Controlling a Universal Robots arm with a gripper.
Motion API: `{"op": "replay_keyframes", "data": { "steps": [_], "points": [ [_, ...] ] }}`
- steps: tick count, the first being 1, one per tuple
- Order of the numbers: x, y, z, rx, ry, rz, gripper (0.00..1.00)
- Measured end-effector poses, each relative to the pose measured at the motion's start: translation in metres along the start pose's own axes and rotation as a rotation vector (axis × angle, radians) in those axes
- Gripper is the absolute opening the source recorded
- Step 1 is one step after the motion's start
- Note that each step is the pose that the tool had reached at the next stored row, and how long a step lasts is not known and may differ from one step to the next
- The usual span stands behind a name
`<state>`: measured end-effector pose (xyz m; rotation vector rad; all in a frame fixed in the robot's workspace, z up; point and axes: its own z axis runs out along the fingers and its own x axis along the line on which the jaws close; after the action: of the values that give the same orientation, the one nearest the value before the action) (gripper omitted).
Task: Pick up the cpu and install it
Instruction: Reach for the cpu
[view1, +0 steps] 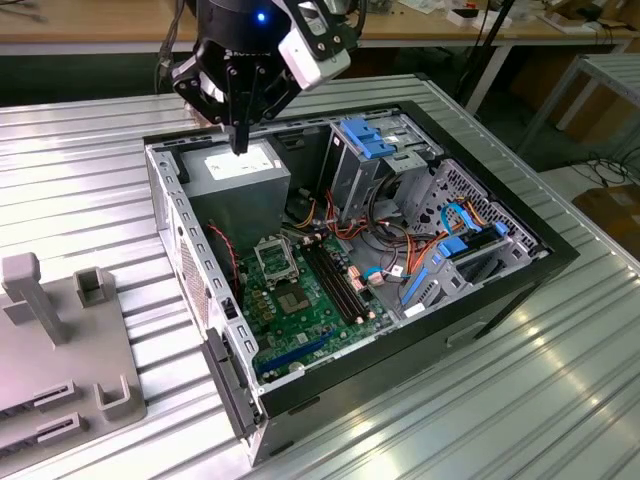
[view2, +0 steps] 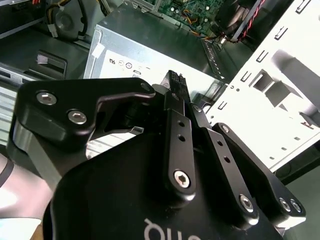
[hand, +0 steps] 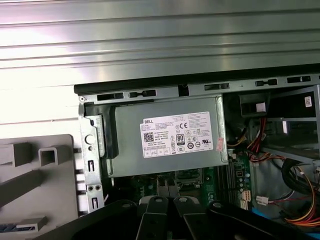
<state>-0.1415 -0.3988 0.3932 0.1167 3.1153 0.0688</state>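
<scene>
Right, the gripper (view1: 240, 143) hangs over the open computer case (view1: 190, 262), tips pointing straight down at the grey power supply (view1: 235, 172) in the far corner. The fingers look pressed together into one narrow point in the exterior view. In the second wrist view the two black links also meet at the tip, and I can see nothing pinched between them.

Now, the cpu. I take its open, empty socket to be the small flat grey square (view1: 295, 300) lying on the green motherboard (view1: 318, 322). It sits just beside the hollow silver socket frame (view1: 272, 258), on that frame's nearer side in the exterior view. That puts it well apart from the gripper. It is lower, down on the floor of the case, and it lies past the power supply's edge, towards the bottom of the exterior view and a little towards its right.

The socket frame sits between the two, so the line from tips to socket runs over it. The long black memory slots (view1: 335, 280) run alongside on the exterior view's right. The socket is square and lies flat, so it has no long axis to line up with, only its edges. There is one arm, so no choice of reach.
</scene>
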Motion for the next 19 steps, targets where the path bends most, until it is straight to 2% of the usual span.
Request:
{"op": "replay_keyframes", "data": {
  "steps": [19],
  "points": [
    [0.0124, -0.0009, -0.0002, 0.0003, 0.0038, 0.000, 0.11]
  ]
}}
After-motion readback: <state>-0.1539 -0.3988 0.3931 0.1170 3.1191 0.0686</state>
